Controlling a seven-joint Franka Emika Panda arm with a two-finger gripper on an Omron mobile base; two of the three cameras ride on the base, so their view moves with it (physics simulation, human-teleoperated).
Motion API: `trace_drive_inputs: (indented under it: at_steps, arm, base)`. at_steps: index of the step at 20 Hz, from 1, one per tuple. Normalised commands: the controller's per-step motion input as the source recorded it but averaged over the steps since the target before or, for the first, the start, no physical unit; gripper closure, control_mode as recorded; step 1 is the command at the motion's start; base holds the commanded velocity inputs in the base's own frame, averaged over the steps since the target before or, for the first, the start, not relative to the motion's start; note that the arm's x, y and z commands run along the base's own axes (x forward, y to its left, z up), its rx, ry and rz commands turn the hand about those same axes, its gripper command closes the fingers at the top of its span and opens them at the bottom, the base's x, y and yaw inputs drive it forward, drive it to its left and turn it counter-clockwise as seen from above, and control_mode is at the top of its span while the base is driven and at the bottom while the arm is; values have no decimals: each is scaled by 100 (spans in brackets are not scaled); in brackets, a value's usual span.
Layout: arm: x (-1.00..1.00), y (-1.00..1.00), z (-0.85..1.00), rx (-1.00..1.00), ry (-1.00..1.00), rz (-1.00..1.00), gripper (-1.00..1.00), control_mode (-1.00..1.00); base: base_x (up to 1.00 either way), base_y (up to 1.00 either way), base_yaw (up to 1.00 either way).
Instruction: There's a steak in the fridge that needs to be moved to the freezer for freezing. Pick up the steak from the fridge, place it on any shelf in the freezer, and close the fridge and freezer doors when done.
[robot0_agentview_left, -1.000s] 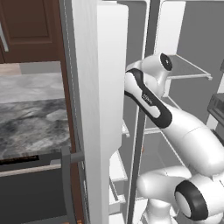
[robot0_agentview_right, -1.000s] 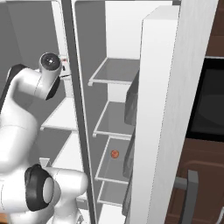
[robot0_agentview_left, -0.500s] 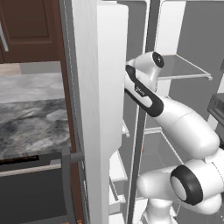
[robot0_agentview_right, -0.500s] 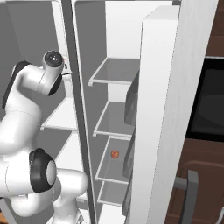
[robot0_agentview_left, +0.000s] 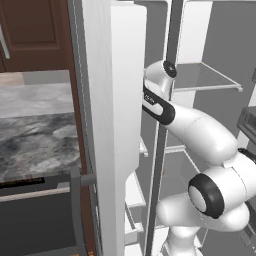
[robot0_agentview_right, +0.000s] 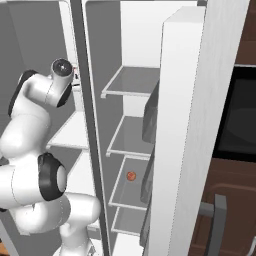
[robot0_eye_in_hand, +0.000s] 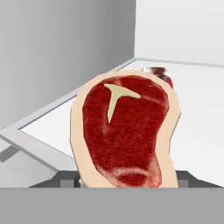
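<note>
From the left, the white arm (robot0_agentview_left: 200, 135) reached into the freezer (robot0_agentview_left: 145, 150), past its open door (robot0_agentview_left: 112, 125). From the right, a small orange ball (robot0_agentview_right: 131, 175) sat on a fridge (robot0_agentview_right: 135, 150) shelf. Up close, the steak (robot0_eye_in_hand: 127, 131) was pinched in the gripper (robot0_eye_in_hand: 127, 183), above a white freezer shelf (robot0_eye_in_hand: 197, 113).

tool fingertips — hidden behind steak (robot0_eye_in_hand: 127, 131)

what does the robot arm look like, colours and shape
A glossy white arm of fat rounded segments, with dark grey-black rings at the joints, a black band with small white lettering, and a round dark-centred cap at its top joint.
</note>
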Motion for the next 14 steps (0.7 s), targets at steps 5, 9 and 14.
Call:
trace_drive_inputs:
  at_steps: [5,9,14]
  arm:
    - [18,0,-12,0,2,-4,100,-100]
    - [26,0,-2,0,5,-3,100,-100]
    - [35,1,-11,0,9,-2,100,-100]
  base:
    - [0,0,0]
    - [0,0,0]
    - [0,0,0]
